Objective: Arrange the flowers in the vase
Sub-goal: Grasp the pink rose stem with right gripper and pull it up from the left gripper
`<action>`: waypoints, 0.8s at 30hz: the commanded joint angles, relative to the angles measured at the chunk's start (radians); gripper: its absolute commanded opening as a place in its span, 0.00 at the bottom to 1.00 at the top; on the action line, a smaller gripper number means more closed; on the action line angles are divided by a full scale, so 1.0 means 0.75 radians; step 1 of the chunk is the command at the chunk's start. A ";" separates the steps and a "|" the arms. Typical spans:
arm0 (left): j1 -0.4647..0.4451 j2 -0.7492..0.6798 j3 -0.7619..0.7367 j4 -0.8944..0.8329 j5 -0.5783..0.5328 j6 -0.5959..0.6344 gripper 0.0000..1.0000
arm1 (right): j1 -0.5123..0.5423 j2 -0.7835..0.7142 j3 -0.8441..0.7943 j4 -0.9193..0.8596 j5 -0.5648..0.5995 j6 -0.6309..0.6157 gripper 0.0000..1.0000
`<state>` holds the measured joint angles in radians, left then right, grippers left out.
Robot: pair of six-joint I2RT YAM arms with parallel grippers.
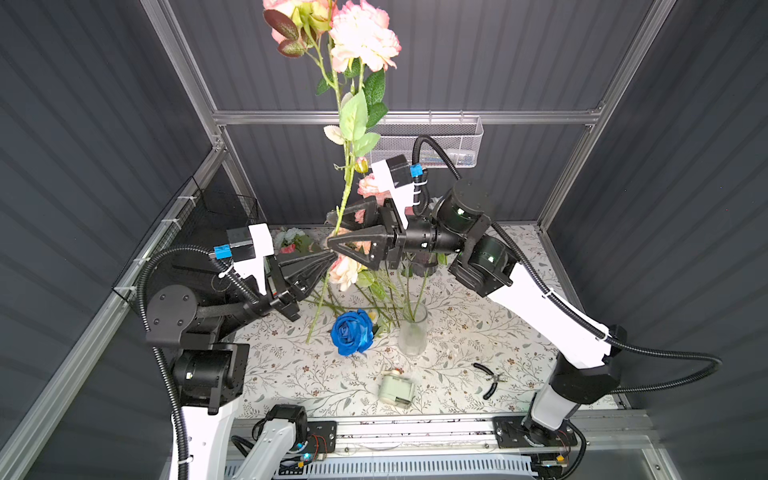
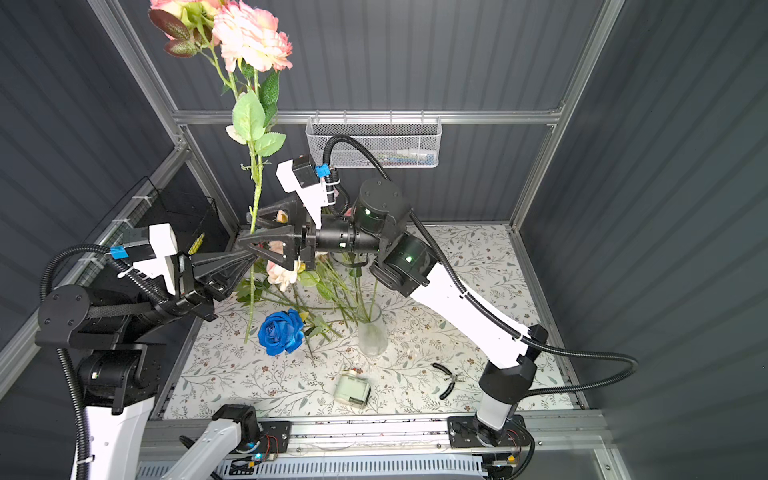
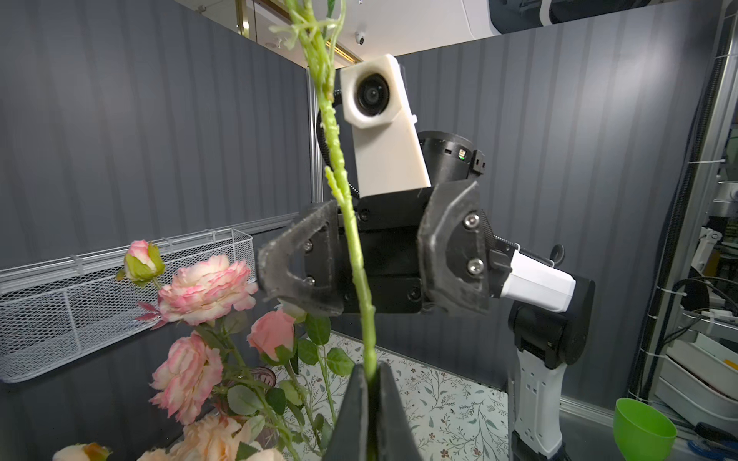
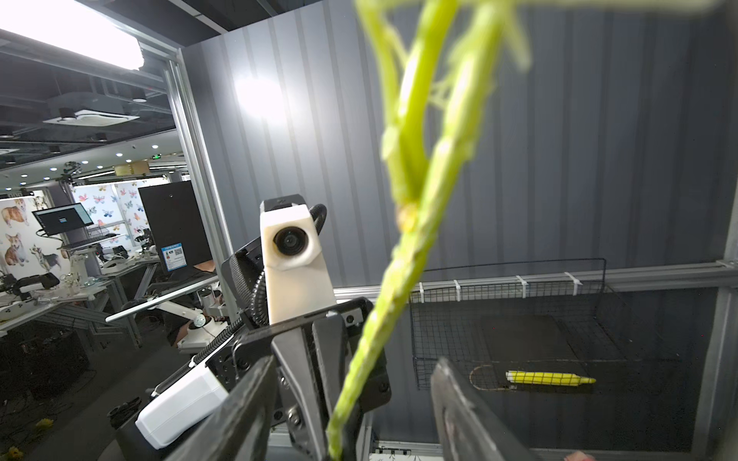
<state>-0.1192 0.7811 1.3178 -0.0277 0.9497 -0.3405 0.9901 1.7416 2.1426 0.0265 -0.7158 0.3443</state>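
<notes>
A long green stem (image 1: 345, 195) stands nearly upright, with pink peony blooms (image 1: 363, 35) high at the top of both top views. My left gripper (image 1: 332, 257) is shut on this flower's lower stem (image 3: 351, 223), pinching it at the fingertips (image 3: 371, 373). Just above, my right gripper (image 1: 332, 230) is open, one jaw on each side of the stem (image 4: 399, 271) without pinching it (image 4: 353, 361). The clear glass vase (image 1: 413, 332) stands below on the table with several stems in it. A deep blue rose (image 1: 352, 332) shows just left of the vase.
More pink and peach flowers (image 3: 207, 287) cluster at the back of the table. Black pliers (image 1: 492, 380) and a small pale box (image 1: 397, 390) lie near the front. A white mesh basket (image 1: 432, 141) hangs on the back wall, a black wire basket (image 1: 224, 208) on the left wall.
</notes>
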 commanded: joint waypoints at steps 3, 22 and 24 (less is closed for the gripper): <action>-0.019 0.004 0.029 -0.023 0.035 0.053 0.00 | 0.003 0.023 0.082 0.004 -0.022 0.031 0.21; -0.025 -0.168 -0.128 0.019 -0.738 -0.068 1.00 | -0.084 -0.329 -0.353 0.736 0.191 0.129 0.00; -0.025 -0.186 -0.142 0.015 -0.777 -0.065 1.00 | -0.128 -0.416 -0.433 0.741 0.203 0.142 0.00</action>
<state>-0.1322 0.6632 1.2270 -0.0475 0.4698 -0.3698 0.9268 1.5112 1.8565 0.4896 -0.5949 0.4278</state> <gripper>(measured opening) 0.997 0.072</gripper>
